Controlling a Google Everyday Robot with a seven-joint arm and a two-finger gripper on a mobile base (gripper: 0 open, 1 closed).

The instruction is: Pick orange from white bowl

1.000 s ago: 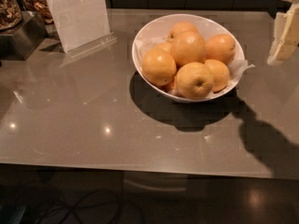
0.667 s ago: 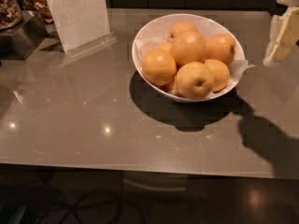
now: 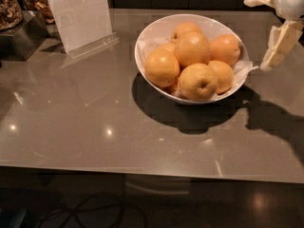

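The white bowl (image 3: 145,39) stands on the grey counter at centre right, lined with crinkled white paper and holding several oranges. A deep-orange orange (image 3: 192,49) sits on top of the pile, with others around it (image 3: 161,68) (image 3: 224,49). A paler one with a dark navel dimple (image 3: 198,81) lies at the front. My gripper (image 3: 256,34) hangs at the right edge of the view, just right of the bowl's rim and above the counter. It is open and empty, with one cream finger (image 3: 277,44) pointing down and the other at the top.
An acrylic sign holder (image 3: 78,15) stands at the back left. A metal stand with a jar of nuts (image 3: 9,8) is at the far left. The counter's front edge (image 3: 142,172) runs across the lower part of the view.
My gripper has moved slightly down and left, closer to the bowl's right rim. The bowl and the oranges have not moved.
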